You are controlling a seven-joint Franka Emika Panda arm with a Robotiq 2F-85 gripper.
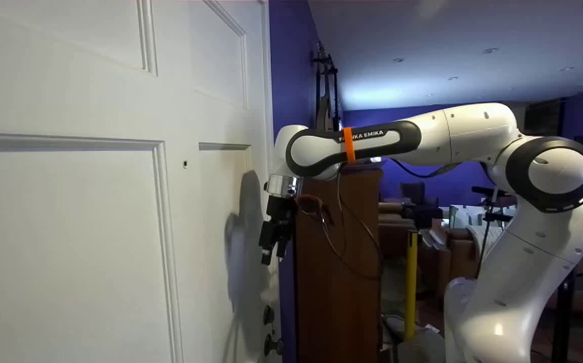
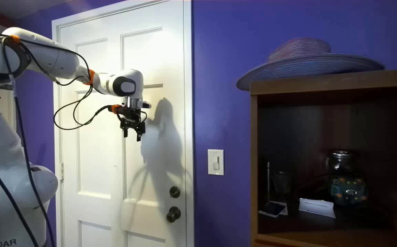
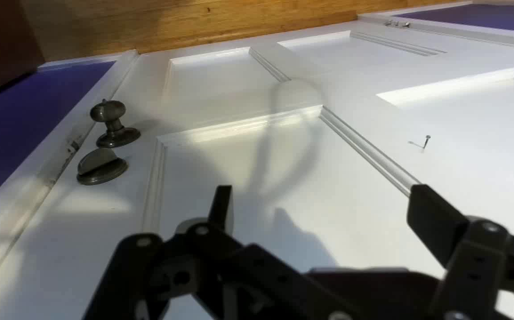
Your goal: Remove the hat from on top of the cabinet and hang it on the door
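The hat (image 2: pixel 301 60), wide-brimmed, striped and greyish purple, lies on top of the brown wooden cabinet (image 2: pixel 322 83), its brim overhanging the left edge. In an exterior view the cabinet (image 1: pixel 339 287) stands behind the arm, and I cannot make out the hat. The white panelled door (image 2: pixel 92 154) is closed; it also shows in the wrist view (image 3: pixel 363 231). A small nail (image 3: pixel 426 140) sticks out of the door. My gripper (image 2: pixel 132 137) is open and empty, pointing down in front of the door, well left of the hat. Its spread fingers show in the wrist view (image 3: pixel 322 189).
A knob (image 2: pixel 173 214) and a lock (image 2: pixel 174 191) are on the door's right edge. A light switch (image 2: pixel 216 162) is on the purple wall between door and cabinet. A jar (image 2: pixel 348 187) and a white card (image 2: pixel 317 207) are inside the cabinet. Cables (image 2: pixel 59 123) loop from the arm.
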